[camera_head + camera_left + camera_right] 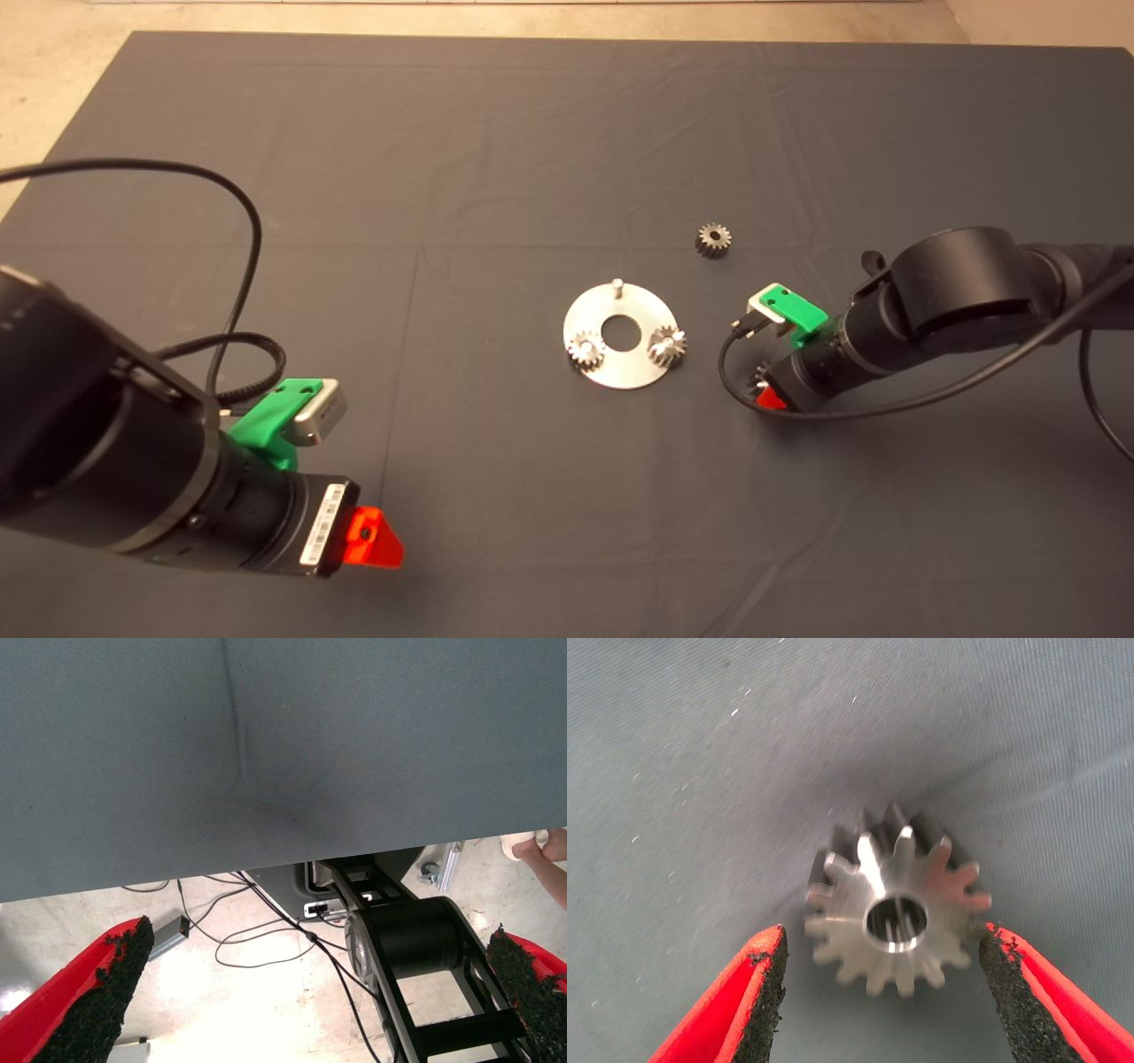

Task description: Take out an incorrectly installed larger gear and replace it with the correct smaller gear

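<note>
The larger gear (pixel 897 912), shiny steel with long flared teeth, lies on the mat between the fingers of my right gripper (pixel 883 935). The jaws are open, with a gap on one side. In the head view my right gripper (pixel 769 397) is low on the mat just right of the round steel plate (pixel 620 368), and only a sliver of this gear (pixel 758 381) shows. The smaller gear (pixel 713 239) lies loose on the mat behind the plate, to its right. My left gripper (pixel 376 536) is open and idle at the lower left.
The plate carries two small shiny gears (pixel 586 351) (pixel 667 345) and a bare peg (pixel 617 285) at its far edge. Cables loop beside both arms. The left wrist view shows the mat's edge and the floor beyond, with cables and the robot's base (pixel 416 939).
</note>
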